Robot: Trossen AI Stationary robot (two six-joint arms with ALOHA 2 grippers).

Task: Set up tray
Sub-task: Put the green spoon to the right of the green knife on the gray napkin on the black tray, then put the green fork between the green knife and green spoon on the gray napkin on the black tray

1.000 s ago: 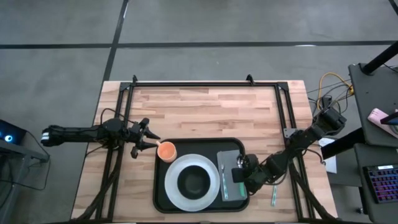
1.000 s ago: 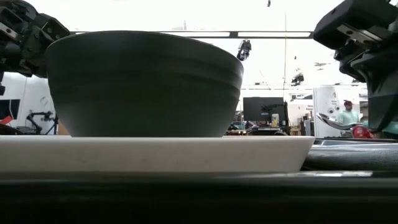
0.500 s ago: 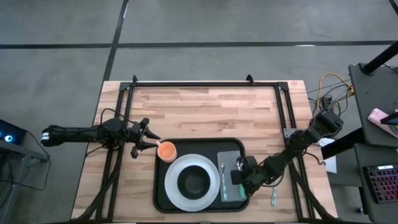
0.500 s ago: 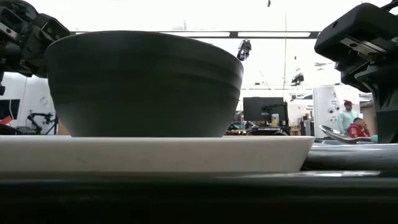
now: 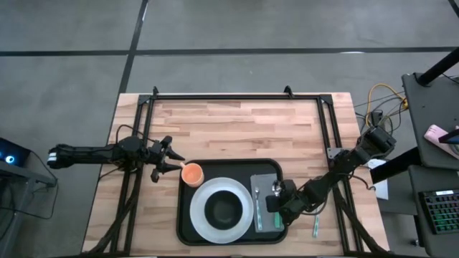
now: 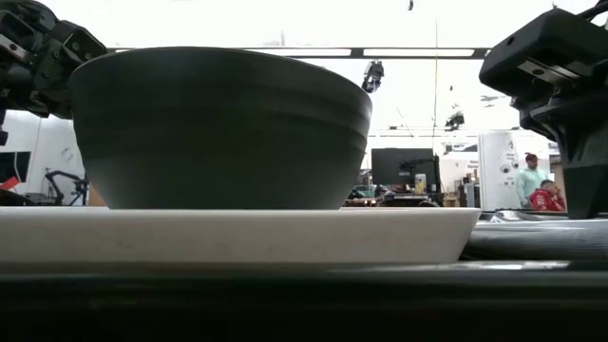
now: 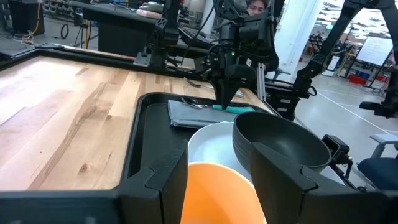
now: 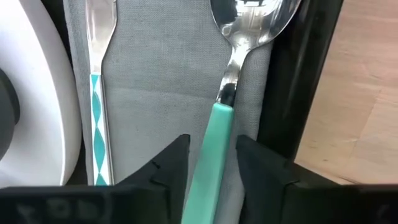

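The black tray [image 5: 188, 223] lies at the table's near edge. On it sit a white plate [image 5: 201, 223] with a dark bowl [image 5: 224, 209], an orange cup [image 5: 192, 173] in its far left corner, and a grey napkin [image 5: 265, 180] bearing a fork [image 5: 258, 209] and a teal-handled spoon [image 8: 231, 62]. My right gripper [image 5: 275, 203] stands low over the napkin, opening around the spoon. My left gripper [image 5: 174, 165] waits open just left of the cup, fingers level, pointing at it. My right gripper is letting go of the spoon's teal handle [image 8: 214, 140], loose between the two fingers, which come from above and lie across it. The spoon lies flat on the napkin [image 8: 155, 93], its bowl toward the table's far edge, beside the tray's right rim [image 8: 298, 74].
Another teal-handled utensil [image 5: 315, 228] lies on the bare wood right of the tray. The far half of the table [image 5: 237, 125] is bare wood. The bowl [image 6: 218, 128] and plate [image 6: 237, 233] fill the low view. People stand in the room behind.
My right gripper has come down a little toward the napkin. The spoon, held raised a second ago with its bowl above the napkin, now lies flat on it.
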